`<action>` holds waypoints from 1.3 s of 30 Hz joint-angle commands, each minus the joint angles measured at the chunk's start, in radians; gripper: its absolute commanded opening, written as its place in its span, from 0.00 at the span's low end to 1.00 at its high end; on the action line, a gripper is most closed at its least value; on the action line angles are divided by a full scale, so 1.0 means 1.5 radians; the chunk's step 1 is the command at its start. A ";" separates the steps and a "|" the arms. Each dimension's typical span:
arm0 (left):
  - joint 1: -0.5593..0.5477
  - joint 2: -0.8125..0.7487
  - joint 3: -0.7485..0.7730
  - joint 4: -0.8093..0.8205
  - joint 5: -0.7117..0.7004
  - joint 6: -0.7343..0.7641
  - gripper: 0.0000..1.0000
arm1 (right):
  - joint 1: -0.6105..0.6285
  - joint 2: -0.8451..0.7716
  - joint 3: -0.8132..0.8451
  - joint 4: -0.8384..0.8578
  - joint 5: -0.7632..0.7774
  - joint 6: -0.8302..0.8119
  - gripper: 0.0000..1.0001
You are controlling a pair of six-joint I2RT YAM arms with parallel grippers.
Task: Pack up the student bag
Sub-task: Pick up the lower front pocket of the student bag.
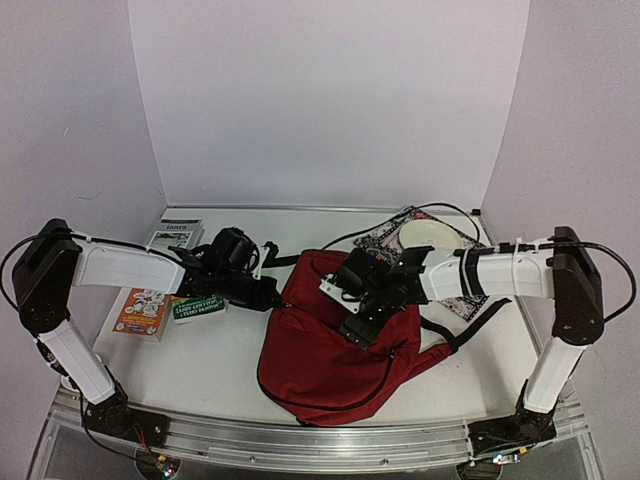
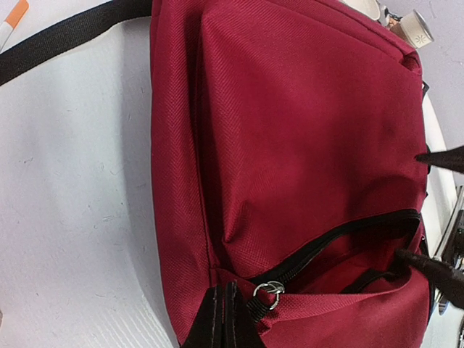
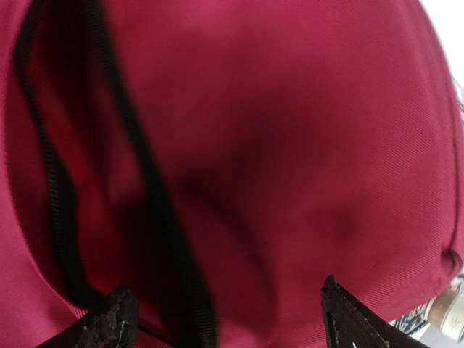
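Presently right gripper [image 3: 228, 322] splayed wide, empty, poised low over student bag [image 1: 320, 365] beside its open zipper [image 3: 156, 217], forearm stretched level leftward; left gripper [image 1: 262, 290] pressed together.

Both arms reach inward — left gripper [image 1: 265, 292] closed, right gripper [image 3: 228, 319] spread wide.

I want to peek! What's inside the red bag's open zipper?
Past the open zipper of the student bag, only red cloth and shadow show. Anything deeper is covered by the bag's own fabric.
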 commanded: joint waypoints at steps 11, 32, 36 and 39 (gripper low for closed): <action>-0.001 -0.021 -0.010 0.033 0.024 0.003 0.00 | 0.032 0.093 0.035 -0.024 0.273 -0.062 0.80; -0.003 -0.023 -0.006 0.035 0.026 0.000 0.03 | 0.051 -0.068 -0.070 0.239 0.302 -0.067 0.02; -0.002 -0.034 -0.001 0.031 0.008 -0.005 0.12 | 0.051 -0.101 -0.102 0.281 0.286 -0.048 0.00; 0.004 -0.045 0.015 0.014 -0.016 0.002 0.22 | 0.051 -0.132 -0.137 0.330 0.285 -0.034 0.00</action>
